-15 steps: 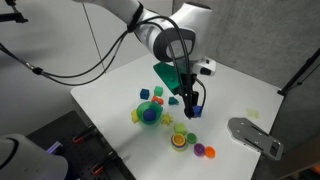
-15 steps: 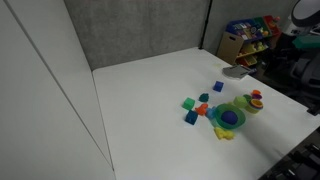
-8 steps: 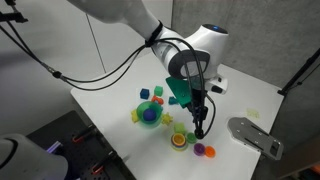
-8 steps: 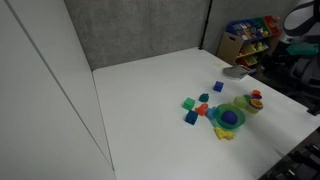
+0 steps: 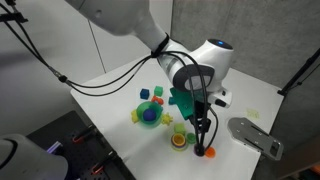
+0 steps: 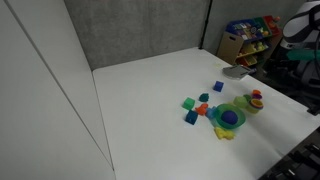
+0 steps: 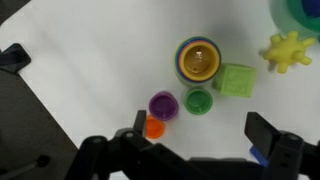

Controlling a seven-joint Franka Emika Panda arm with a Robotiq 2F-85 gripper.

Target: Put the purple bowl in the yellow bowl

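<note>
Beneath parted jaws sits the purple bowl — yellow bowl nearby.

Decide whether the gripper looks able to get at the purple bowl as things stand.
Probably yes: the open gripper hangs above the purple bowl, nothing covers it, though the orange bowl and green bowl crowd it.

Saw a purple bowl, a green bowl and an orange bowl on a white table. Noted a yellow bowl with an orange centre, a pale green cube, a yellow spiky toy.
</note>
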